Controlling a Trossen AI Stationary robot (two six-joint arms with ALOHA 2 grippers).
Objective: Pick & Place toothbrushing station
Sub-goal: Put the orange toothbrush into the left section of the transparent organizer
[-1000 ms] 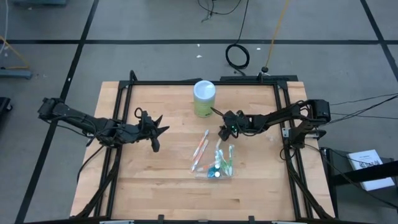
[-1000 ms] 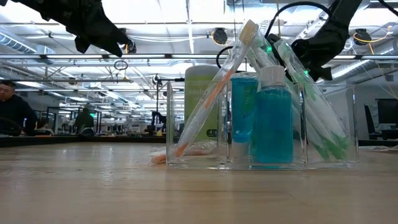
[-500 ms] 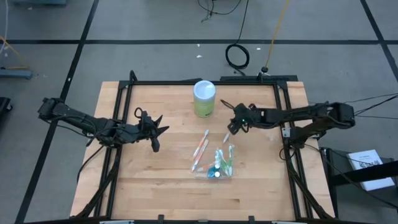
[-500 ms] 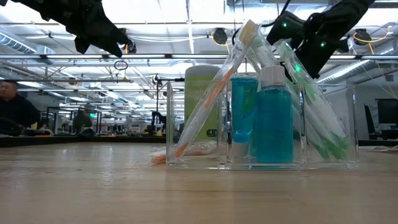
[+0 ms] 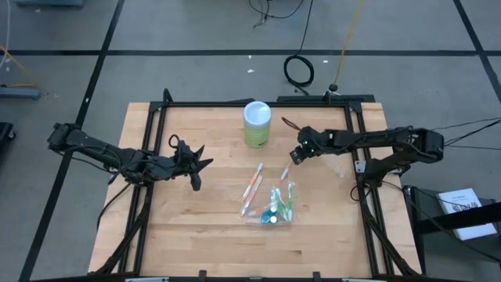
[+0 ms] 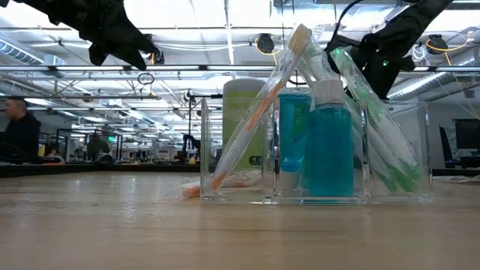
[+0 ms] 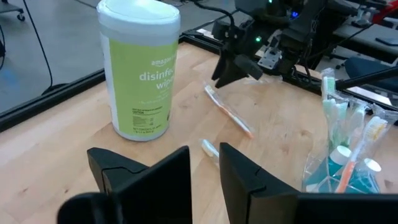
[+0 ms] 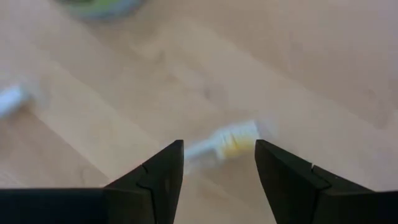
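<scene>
Table: pale butcher-block wooden table top point(image 5: 211, 227), fine lengthwise grain, bounded by a black metal frame.
Organiser: clear hard-plastic rectangular organiser point(image 6: 416, 150) at 6 o'clock of the table centre; walls thin and glossy. It holds a translucent blue bottle with a white cap point(image 6: 328, 142), a teal tube, an orange-handled toothbrush leaning tilted point(image 6: 259, 112), and green-bristled toothbrushes point(image 6: 390, 161).
Canister: light-green cylindrical wipes canister with a white lid point(image 5: 257, 124), upright at 12 o'clock, smooth printed label.
Loose brushes: slim orange-and-white toothbrush point(image 5: 251, 188) flat on the wood, just at 9 o'clock of the organiser; a small white toothbrush with yellowish bristles point(image 8: 227, 142) lies flat near the right claw.
Right claw: right gripper point(image 5: 294, 153) at 2 o'clock of centre, above the white toothbrush; dark angular fingers point(image 8: 155, 177) about half open, nothing between them.
Left claw: left gripper point(image 5: 197, 166) at 9 o'clock, well apart from the objects; matte black jaws pressed nearly together, holding nothing.
</scene>
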